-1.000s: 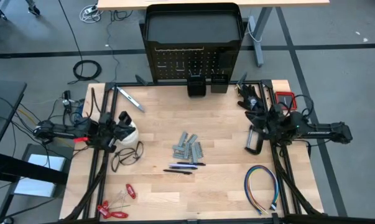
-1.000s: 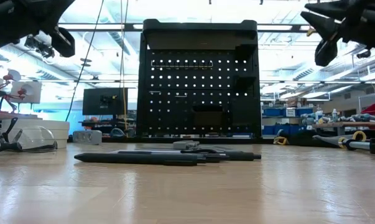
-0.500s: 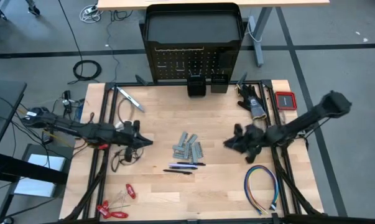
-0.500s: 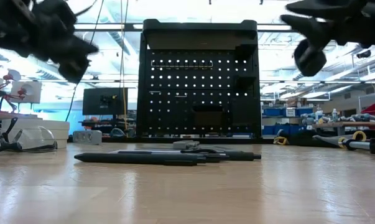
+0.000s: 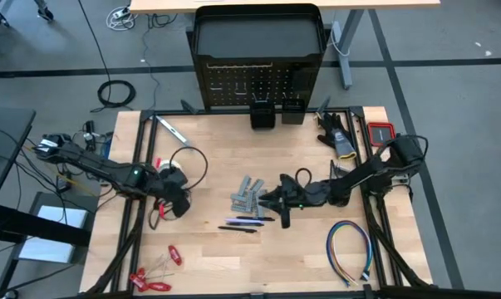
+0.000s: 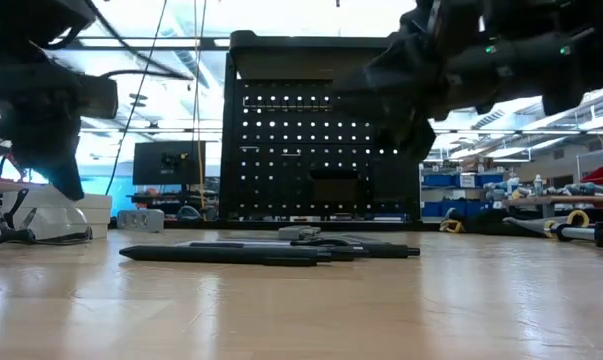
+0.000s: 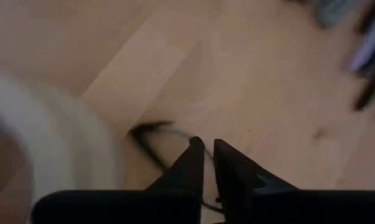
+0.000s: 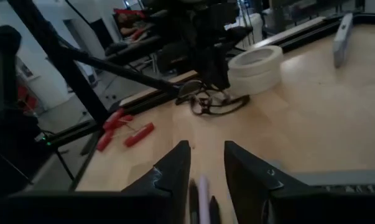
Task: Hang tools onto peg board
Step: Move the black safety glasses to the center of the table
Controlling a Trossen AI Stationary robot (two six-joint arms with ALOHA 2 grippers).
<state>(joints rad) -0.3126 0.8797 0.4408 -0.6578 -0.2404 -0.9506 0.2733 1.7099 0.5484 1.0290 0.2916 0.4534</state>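
Dark pens just beside right end effector, slightly spread, left end effector pressed together by white tape rolls

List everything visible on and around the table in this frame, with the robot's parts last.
peg board: one, black, upright at the table's far edge, two small bins at its foot.
silver bar-shaped tool: one, far left corner.
white tape rolls: stacked, left side.
safety glasses: one pair, beside the rolls.
grey metal pieces: a cluster, table centre.
dark pens: a few, just in front of the grey pieces.
red-handled hand tools: several, near left corner.
multicoloured wire loop: one, near right.
red case: one, far right edge.
left gripper: fingers nearly closed, by the tape rolls.
right gripper: fingers apart, over the grey pieces' right end.
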